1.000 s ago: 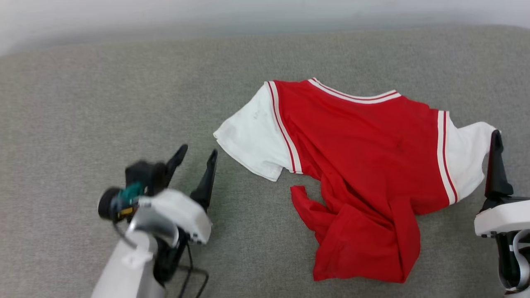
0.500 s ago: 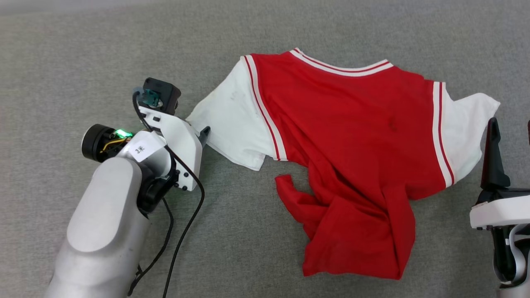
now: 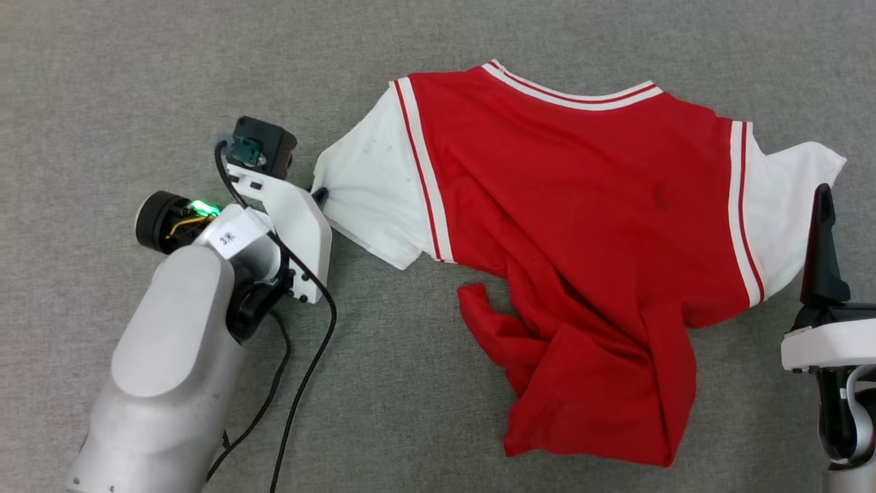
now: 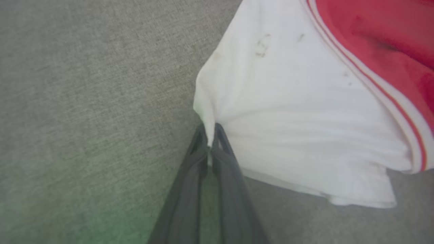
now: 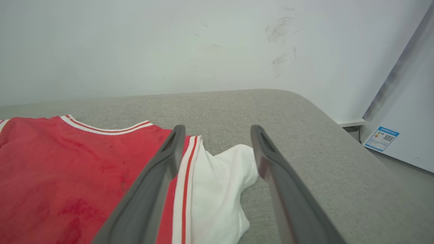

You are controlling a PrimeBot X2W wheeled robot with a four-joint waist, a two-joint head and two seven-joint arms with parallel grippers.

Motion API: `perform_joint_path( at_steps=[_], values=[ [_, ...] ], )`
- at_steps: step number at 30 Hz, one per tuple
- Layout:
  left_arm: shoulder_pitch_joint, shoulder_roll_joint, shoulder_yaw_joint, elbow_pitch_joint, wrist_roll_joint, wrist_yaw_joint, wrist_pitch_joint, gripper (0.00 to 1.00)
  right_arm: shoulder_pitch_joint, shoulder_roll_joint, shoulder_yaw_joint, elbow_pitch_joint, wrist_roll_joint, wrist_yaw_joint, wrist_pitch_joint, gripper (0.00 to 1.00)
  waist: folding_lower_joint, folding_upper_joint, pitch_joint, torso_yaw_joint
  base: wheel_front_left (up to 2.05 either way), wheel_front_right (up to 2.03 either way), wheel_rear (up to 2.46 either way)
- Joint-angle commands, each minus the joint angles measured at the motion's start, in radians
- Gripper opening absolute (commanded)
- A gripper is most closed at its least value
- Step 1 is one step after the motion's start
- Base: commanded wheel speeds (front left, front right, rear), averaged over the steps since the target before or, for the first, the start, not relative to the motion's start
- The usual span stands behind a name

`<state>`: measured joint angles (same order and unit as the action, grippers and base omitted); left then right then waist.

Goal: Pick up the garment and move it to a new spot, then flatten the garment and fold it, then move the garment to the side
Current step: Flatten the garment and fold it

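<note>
The garment [image 3: 582, 205] lies back-up on the grey cushion, a red jersey with white sleeves and striped trim; its lower hem is crumpled and folded over. My left gripper [image 3: 319, 195] is at the outer edge of the left white sleeve [image 4: 305, 118], its fingers [image 4: 203, 149] shut on a pinch of that fabric, which puckers toward them. My right gripper [image 5: 217, 130] stands open above the right sleeve [image 5: 220, 183], holding nothing. One of its dark fingers [image 3: 821, 253] rises beside that sleeve in the head view.
The grey fabric surface [image 3: 137, 68] stretches wide around the shirt. A pale wall [image 5: 169, 51] backs it. At the right the cushion edge [image 5: 339, 122] rounds down toward a white panel with a blue label [image 5: 381, 139]. A black cable [image 3: 301, 383] trails from my left arm.
The head camera tilted down, shifting the picture. My left arm came from the lower left to the left sleeve's edge and closed on it. The right gripper sank a little.
</note>
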<state>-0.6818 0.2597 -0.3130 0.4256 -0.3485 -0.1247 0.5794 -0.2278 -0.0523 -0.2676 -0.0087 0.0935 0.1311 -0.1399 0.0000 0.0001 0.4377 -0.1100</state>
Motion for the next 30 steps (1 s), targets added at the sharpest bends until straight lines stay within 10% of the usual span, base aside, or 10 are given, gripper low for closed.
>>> perform_joint_path(
  at_steps=[1,21,22,23,30],
  values=[
    [0.094,0.007,-0.022,0.067,0.001,0.0,0.012,0.0,-0.016,0.003,-0.002,-0.005,-0.004,-0.001,0.002,1.0,0.0,-0.0001,-0.013,0.012,0.0,0.0,0.0],
    [0.417,0.085,0.135,-0.265,-0.097,0.114,-0.128,0.0,0.067,0.003,0.011,0.076,-0.026,-0.001,0.122,1.0,0.0,-0.0001,-0.189,0.107,0.0,0.0,0.0],
    [0.437,0.081,0.133,-0.284,-0.099,0.118,-0.133,0.25,0.07,0.003,0.014,0.082,-0.027,-0.001,0.131,1.0,0.0,-0.0001,-0.191,0.111,0.0,0.0,0.0],
    [0.454,0.072,0.131,-0.3,-0.106,0.12,-0.138,0.97,0.073,0.003,0.016,0.085,-0.028,-0.001,0.138,1.0,0.0,-0.0001,-0.193,0.115,0.0,0.0,0.0],
    [0.502,0.009,0.135,-0.379,-0.122,0.097,-0.328,1.0,0.068,-0.032,0.058,0.085,-0.035,-0.001,0.242,1.0,0.0,-0.0001,-0.188,0.152,0.0,0.0,0.0]
  ],
)
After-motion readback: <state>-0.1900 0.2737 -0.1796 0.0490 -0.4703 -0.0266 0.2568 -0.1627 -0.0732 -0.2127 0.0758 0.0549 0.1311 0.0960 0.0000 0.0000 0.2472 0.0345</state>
